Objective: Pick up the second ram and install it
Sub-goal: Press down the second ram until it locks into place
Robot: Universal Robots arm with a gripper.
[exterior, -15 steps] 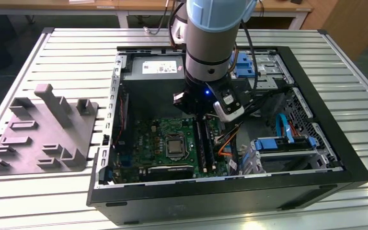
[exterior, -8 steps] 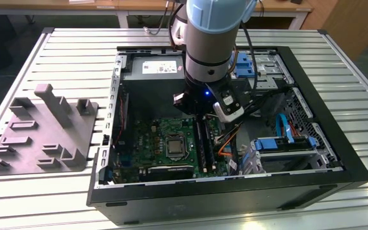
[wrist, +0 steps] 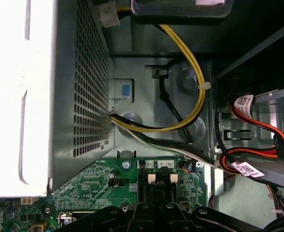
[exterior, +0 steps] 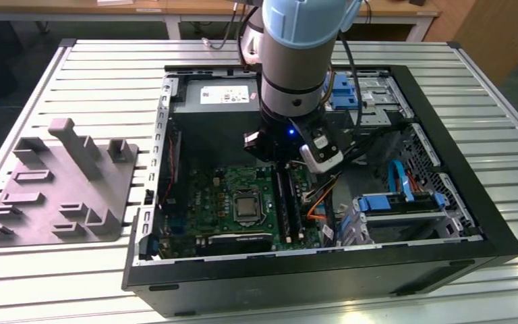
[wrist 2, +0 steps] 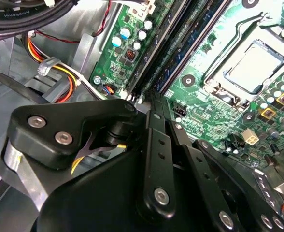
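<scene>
The fingers (wrist 2: 156, 130) are drawn together, and their tips meet on the end of the second ram (wrist 2: 178, 55). We cannot tell whether they pinch its top edge or only bear down on it.

In the second wrist view the stick is a dark, blue-tinted strip. It stands on edge among the long black memory slots (wrist 2: 156, 46) just beside the processor socket (wrist 2: 255, 65) and runs parallel to the socket's side.

In the exterior view the gripper (exterior: 282, 166) reaches straight down into the open computer case (exterior: 498, 233). It meets the green motherboard (exterior: 214, 196) just beside the socket (exterior: 243, 202), on the side toward the orange cables (exterior: 318, 202). The grey power-supply box (exterior: 218, 94) lies beyond the socket, against the far wall of the case. A grey parts holder (exterior: 61, 182) stands well apart from the socket, outside the case on the slatted table (exterior: 106, 67).

We judge that picking up is over and installing is under way, with the stick at or in its slot. Whether it is fully seated, with the end latches closed, is not visible.

In our judgement, seating it calls for a straight downward push, with the stick kept upright and square in its slot so that neither end rides high.
</scene>
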